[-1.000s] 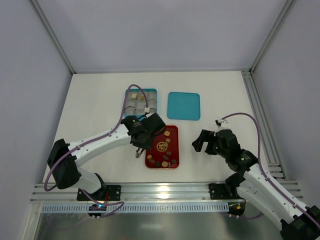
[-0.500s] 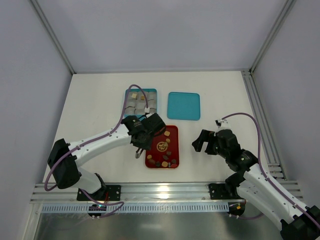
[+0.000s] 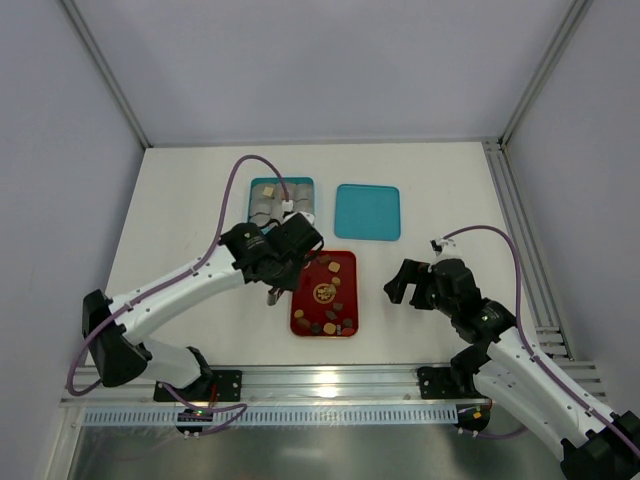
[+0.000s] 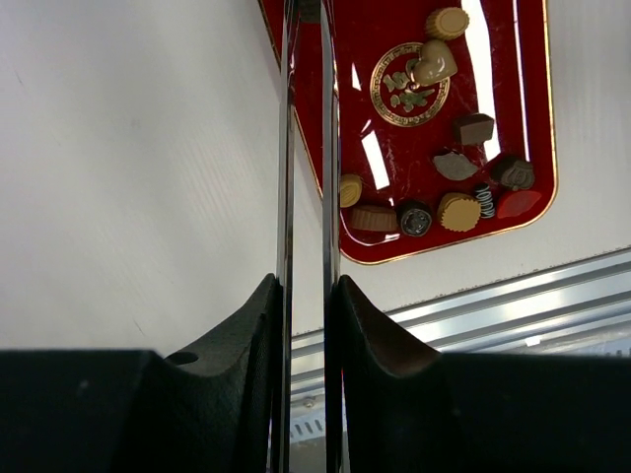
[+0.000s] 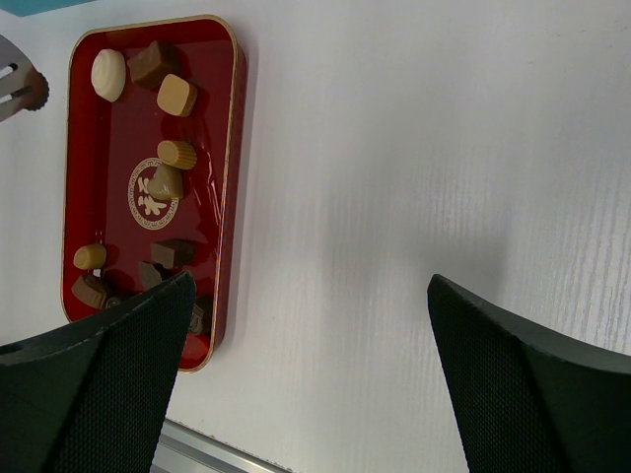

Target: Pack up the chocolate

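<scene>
The chocolate pieces (image 3: pixel 328 322), brown, tan and cream, lie in a red tray (image 3: pixel 347 262); several cluster at its near end. They also show in the left wrist view (image 4: pixel 458 210) and the right wrist view (image 5: pixel 175 95). My left gripper (image 3: pixel 285 262) hangs over the tray's far left corner, shut on metal tongs (image 3: pixel 272 296). The tongs' two blades (image 4: pixel 286 148) run close together along the tray's left edge. Their serrated tip (image 5: pixel 22 84) shows beside the tray. I cannot tell if it holds a piece. My right gripper (image 3: pixel 405 285) is open and empty, right of the tray.
A teal box (image 3: pixel 303 185) with pale paper cups, some holding pieces, stands behind the tray under the left arm's cable. A teal lid (image 3: pixel 367 211) lies to its right. An aluminium rail (image 3: pixel 330 378) runs along the near edge.
My left arm has lifted the gripper and tongs slightly. The right arm has not moved.
</scene>
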